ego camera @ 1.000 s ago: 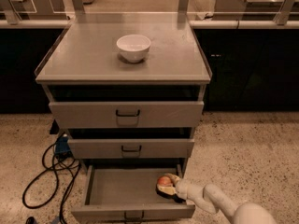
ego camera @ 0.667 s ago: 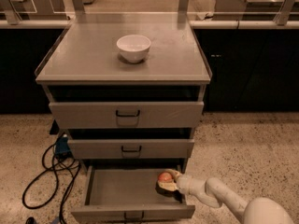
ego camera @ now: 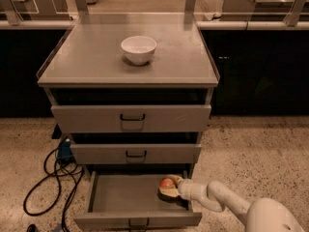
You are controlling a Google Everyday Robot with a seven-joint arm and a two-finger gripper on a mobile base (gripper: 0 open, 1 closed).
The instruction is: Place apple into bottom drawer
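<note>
The bottom drawer (ego camera: 120,197) of the grey cabinet is pulled open, a shallow tray with a black wire handle (ego camera: 138,223). The small red-orange apple (ego camera: 167,182) is inside the drawer at its right side, low over the floor of the tray. My gripper (ego camera: 170,188) reaches in from the lower right on a white arm (ego camera: 217,199) and is shut on the apple, one finger above it and one below. Whether the apple touches the drawer floor cannot be told.
The two upper drawers (ego camera: 131,119) are closed. A white bowl (ego camera: 138,49) stands on the cabinet top (ego camera: 87,57). Black cables (ego camera: 48,178) lie on the speckled floor to the left of the cabinet. Dark counters run behind.
My gripper has carried the apple a little further into the drawer, up and to the left. The arm has stretched out more. The drawers and bowl have not moved.
</note>
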